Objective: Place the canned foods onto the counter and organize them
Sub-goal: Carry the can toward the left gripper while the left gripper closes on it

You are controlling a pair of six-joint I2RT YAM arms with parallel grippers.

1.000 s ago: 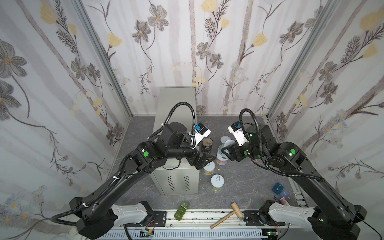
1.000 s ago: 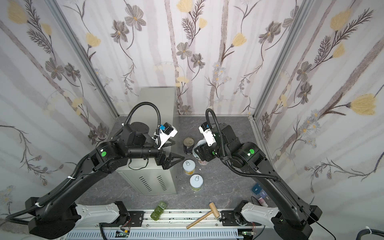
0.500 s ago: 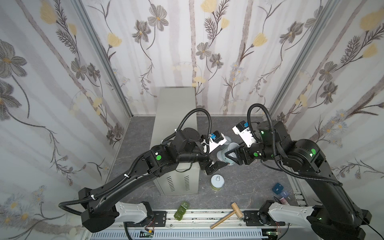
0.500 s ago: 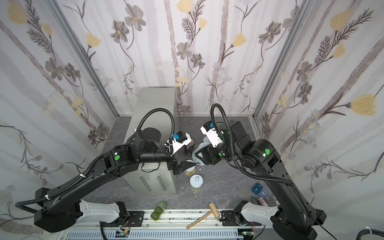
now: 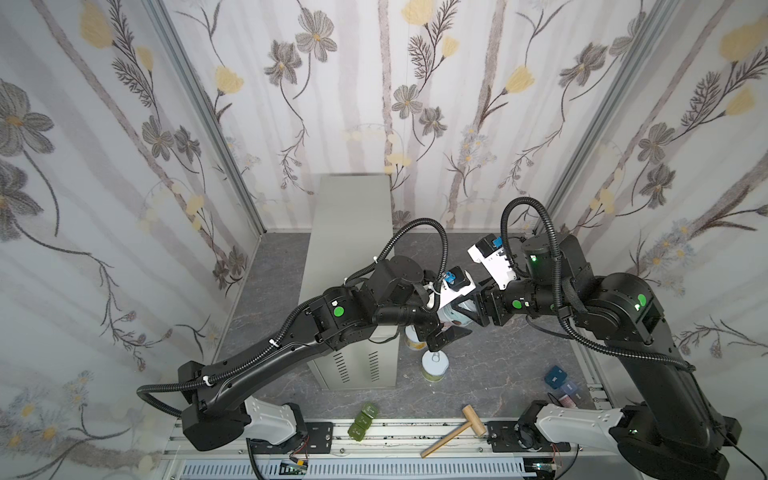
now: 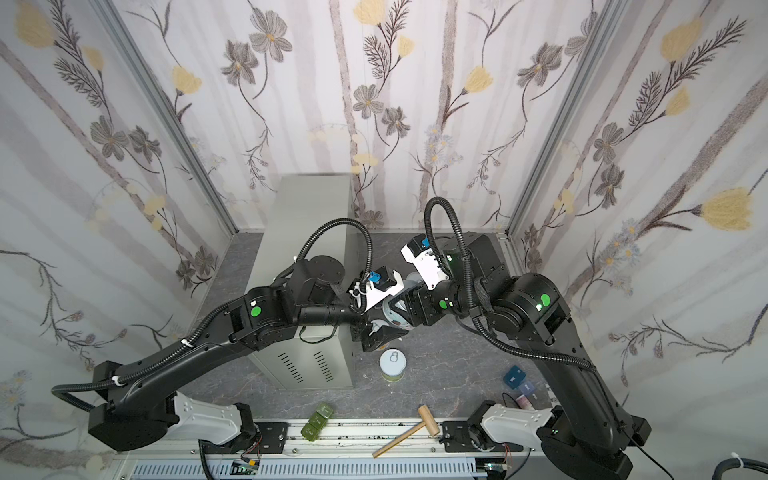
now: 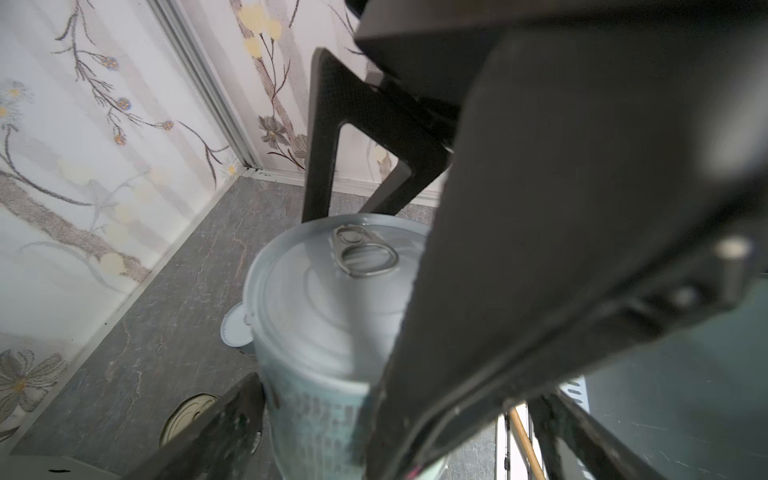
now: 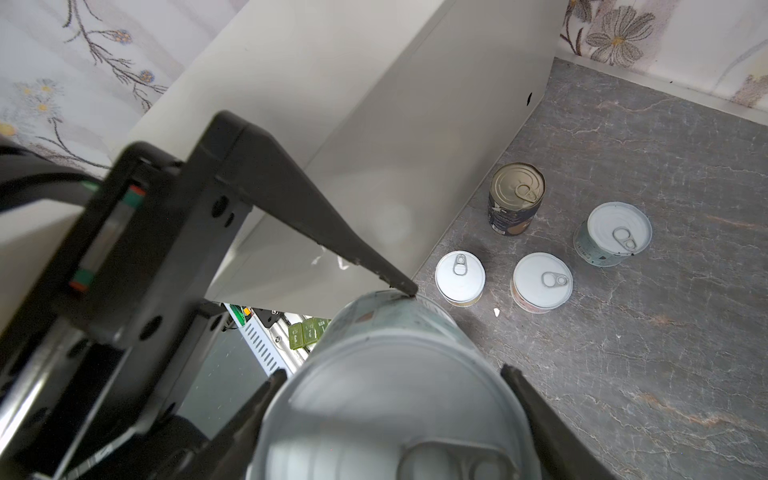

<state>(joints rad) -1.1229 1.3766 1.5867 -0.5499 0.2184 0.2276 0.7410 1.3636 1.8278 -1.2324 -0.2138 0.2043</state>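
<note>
The right pincer (image 8: 394, 372) is clenched on a short cylindrical metal tin with a pale blue-white pull-tab lid and a teal printed label (image 7: 324, 299), one finger on each side of its body near the lid end. It holds this teal-labelled tin tilted in the air above the dark grey marbled floor (image 8: 623, 374), just beside the side wall of the tall beige-grey metal box with vent slits (image 5: 351, 249). The left pincer (image 5: 454, 321) is released, its jaws spread wide about the same tin. In the right wrist view one of its black fingertips (image 8: 386, 278) meets the tin's far rim; whether its other finger touches cannot be told. That view also shows four tins standing upright on the floor beside the box's side wall: a taller dark navy tin with a metallic lid (image 8: 515, 199), a short pale-lidded tin nearest the wall (image 8: 460, 276), a second short tin next to it (image 8: 542, 280), and a third short tin farther out (image 8: 613, 232). In both top views a short tin with a yellow-green label (image 5: 435, 365) (image 6: 392, 365) stands just off the box's vented front corner. Green blocks (image 5: 363, 419) and a wooden mallet (image 5: 453, 428) lie at the floor's front edge.
</note>
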